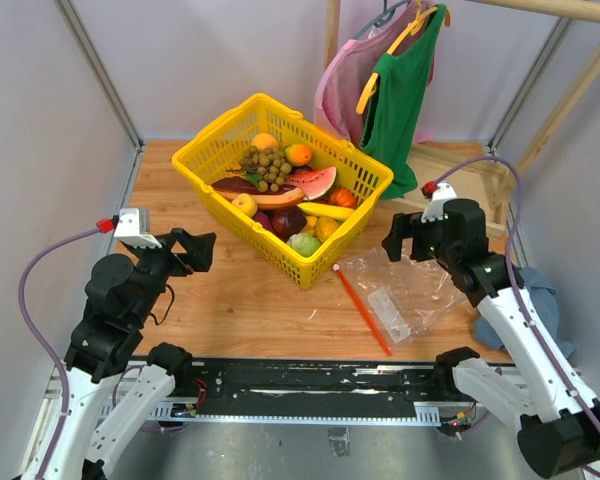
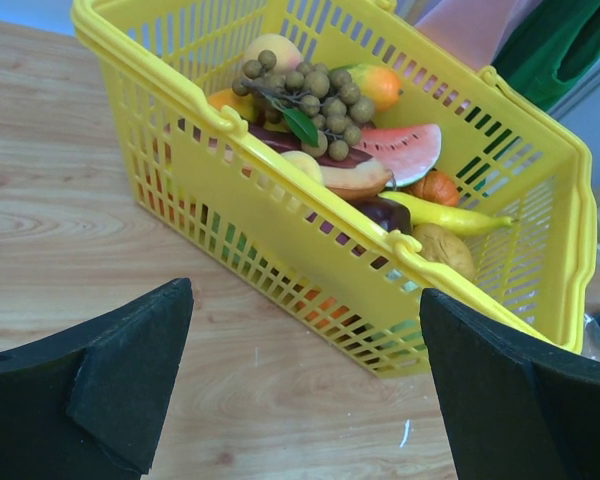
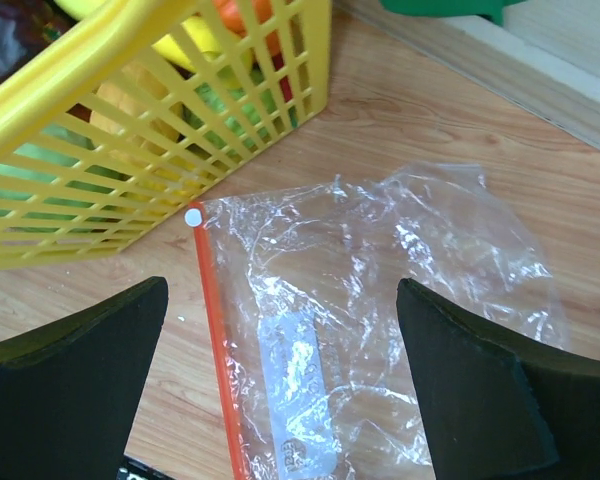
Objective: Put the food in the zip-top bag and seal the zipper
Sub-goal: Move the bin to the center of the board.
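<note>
The bag (image 3: 430, 260) lies flat on the table (image 1: 230, 300), at 4 o'clock from the basket (image 1: 212, 128). Its white label (image 3: 295, 390) seems to carry print, too small to read. The zipper (image 3: 218, 350) forms the bag's 9 o'clock edge. The basket holds the food: grapes (image 1: 268, 165), watermelon slice (image 1: 315, 182), banana (image 1: 325, 211), cabbage (image 1: 303, 243). The left gripper (image 1: 198, 250) and right gripper (image 3: 280, 290) both have their fingers spread apart. The right one is above the bag.
</note>
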